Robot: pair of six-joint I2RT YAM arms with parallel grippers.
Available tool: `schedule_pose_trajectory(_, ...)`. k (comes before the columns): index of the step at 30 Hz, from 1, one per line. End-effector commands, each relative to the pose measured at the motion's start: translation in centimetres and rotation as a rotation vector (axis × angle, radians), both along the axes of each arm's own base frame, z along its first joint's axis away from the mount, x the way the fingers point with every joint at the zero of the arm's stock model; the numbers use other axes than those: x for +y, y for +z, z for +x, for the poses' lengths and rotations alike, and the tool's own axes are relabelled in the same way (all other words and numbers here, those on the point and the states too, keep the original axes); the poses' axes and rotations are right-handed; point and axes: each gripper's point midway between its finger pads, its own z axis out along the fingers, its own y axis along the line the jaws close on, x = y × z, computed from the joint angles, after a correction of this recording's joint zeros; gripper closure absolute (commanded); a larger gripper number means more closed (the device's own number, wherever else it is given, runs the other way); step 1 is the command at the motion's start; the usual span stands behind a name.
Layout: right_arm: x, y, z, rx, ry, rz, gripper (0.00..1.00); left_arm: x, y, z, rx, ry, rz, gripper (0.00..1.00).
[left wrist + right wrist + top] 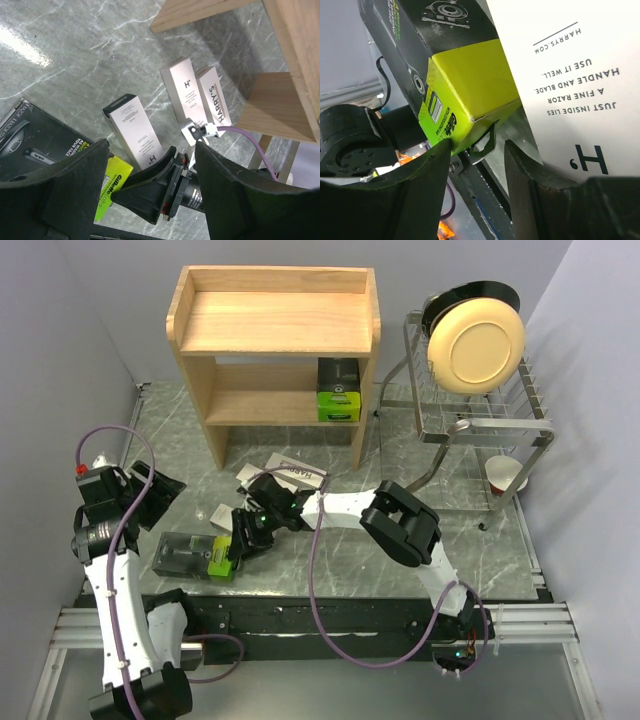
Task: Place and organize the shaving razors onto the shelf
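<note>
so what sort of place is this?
Probably a lab test cell, not a home: plain grey walls box in a marble-look table, with a wooden shelf and wire dish rack as props.

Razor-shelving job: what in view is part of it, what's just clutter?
Job: wooden shelf; black-green pack on its lower tier; black-green pack on the table; three white boxes.
Clutter: wire dish rack; cream plate; cup.
</note>
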Motion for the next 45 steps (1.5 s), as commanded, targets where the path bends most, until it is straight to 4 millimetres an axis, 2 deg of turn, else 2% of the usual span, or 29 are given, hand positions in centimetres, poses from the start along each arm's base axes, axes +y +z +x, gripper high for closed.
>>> schedule_pose_trajectory(1, -0.2, -0.2, 0.1, 0.020, -0.029, -0.026, 0.49, 0.0, 1.2, 0.1, -0.060, -0.015, 0.014, 0.26)
schedule_pose_trajectory(3, -0.5, -0.2, -0.1, 0.053, -0.034, -0.009, 0.48, 0.3, 1.0, 0.1, -0.057, -0.004, 0.018, 0.27)
schedule_pose_trajectory(4, -0.2, 0.5, 0.0, 0.065, -0.038, 0.027, 0.48, 0.4, 1.0, 0.1, -0.059, -0.002, 0.023, 0.28)
schedule_pose_trajectory(8, -0.8, 2.3, 0.6, 0.061, -0.052, 0.098, 0.44, 0.2, 1.1, 0.2, -0.077, -0.017, 0.024, 0.28)
schedule_pose_trajectory(11, -1.3, 2.6, 1.0, 0.067, -0.063, 0.111, 0.43, 0.1, 0.4, 0.1, -0.067, -0.021, 0.020, 0.28)
schedule_pose_trajectory(15, -1.3, 3.1, 1.1, 0.066, -0.065, 0.143, 0.44, 0.3, 0.4, 0.2, -0.073, -0.021, 0.027, 0.29)
schedule_pose_trajectory(18, -1.0, 3.0, 1.3, 0.058, -0.062, 0.145, 0.48, 0.6, 0.5, 0.3, -0.071, -0.016, 0.034, 0.28)
schedule_pose_trajectory(22, -0.5, 1.3, 1.4, 0.089, -0.066, 0.107, 0.57, 0.8, 0.4, -0.1, -0.062, -0.006, 0.050, 0.28)
schedule_pose_trajectory(28, 1.0, 1.7, 1.3, 0.086, -0.018, 0.144, 0.70, 2.0, -0.8, -1.3, 0.018, 0.078, 0.071, 0.21)
schedule_pose_trajectory(30, 1.3, 2.1, 1.3, 0.093, -0.013, 0.162, 0.72, 1.6, -1.4, -1.9, 0.072, 0.056, 0.054, 0.22)
schedule_pose_trajectory(31, 1.6, 2.3, 1.3, 0.093, -0.006, 0.179, 0.78, 1.2, -1.8, -2.2, 0.096, 0.042, 0.038, 0.22)
schedule_pose_trajectory(34, 2.2, 3.8, 1.4, 0.111, 0.005, 0.236, 0.95, -1.1, -2.7, -3.7, 0.182, -0.062, -0.047, 0.20)
schedule_pose_trajectory(36, 2.7, 5.6, 2.3, 0.103, -0.005, 0.294, 1.00, -2.7, -1.8, -4.0, 0.137, -0.163, -0.072, 0.17)
schedule_pose_trajectory(38, 2.8, 7.5, 3.5, 0.093, -0.028, 0.348, 1.00, -3.6, -1.4, -4.1, 0.117, -0.219, -0.097, 0.16)
schedule_pose_trajectory(40, 2.6, 9.6, 6.0, 0.080, -0.100, 0.404, 1.00, -4.0, -1.3, -3.9, 0.109, -0.243, -0.117, 0.15)
schedule_pose_trajectory(43, 2.0, 12.3, 8.7, 0.039, -0.161, 0.453, 1.00, -5.3, -0.7, -3.9, 0.075, -0.298, -0.176, 0.15)
schedule_pose_trajectory(45, 1.5, 14.4, 9.5, 0.020, -0.184, 0.495, 1.00, -6.4, -0.3, -4.3, 0.060, -0.341, -0.223, 0.16)
